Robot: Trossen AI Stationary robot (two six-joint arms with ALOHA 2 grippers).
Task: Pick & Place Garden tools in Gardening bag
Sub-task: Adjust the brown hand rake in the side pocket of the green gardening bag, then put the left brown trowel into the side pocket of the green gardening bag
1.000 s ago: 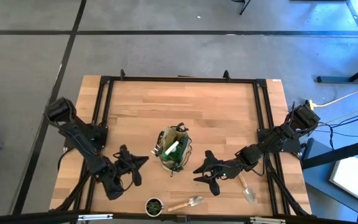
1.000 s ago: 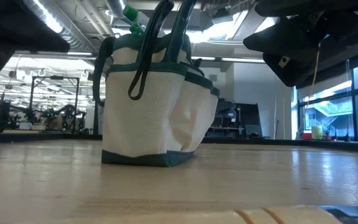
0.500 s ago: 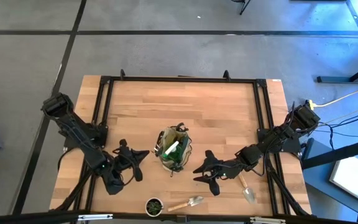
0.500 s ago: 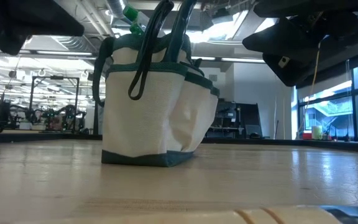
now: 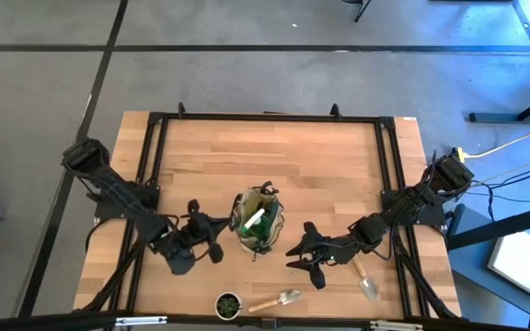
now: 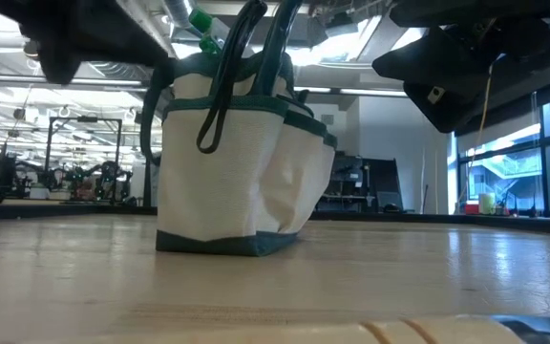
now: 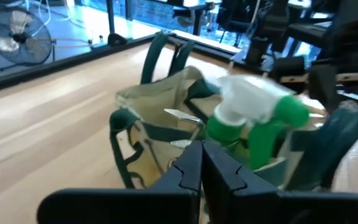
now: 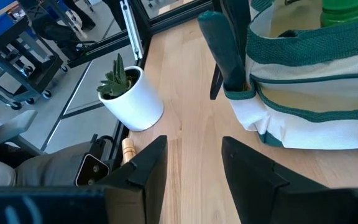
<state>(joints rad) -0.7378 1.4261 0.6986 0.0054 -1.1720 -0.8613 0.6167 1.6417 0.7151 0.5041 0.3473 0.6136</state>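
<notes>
The tan gardening bag [image 5: 256, 222] with green trim stands upright on its base in the middle of the table, also in the low view [image 6: 237, 162]. A green spray bottle with a white top [image 7: 253, 118] sticks out of its mouth. My left gripper [image 5: 217, 223] is shut and empty, just left of the bag, pointing at it [image 7: 201, 152]. My right gripper [image 5: 294, 256] stands open and empty to the right of the bag [image 8: 194, 146]. Two wooden-handled trowels lie flat on the table, one near the front edge [image 5: 282, 299] and one at the front right [image 5: 366, 280].
A small pot with a green plant [image 5: 228, 303] stands near the front edge, also in the right wrist view [image 8: 132, 99]. A black frame [image 5: 265, 118] runs around the tabletop. Bare wood lies behind the bag.
My left gripper has moved toward the table's right, closer to the bag, risen a little and rolled about its own axis, staying shut. The bag and my right gripper have kept still.
</notes>
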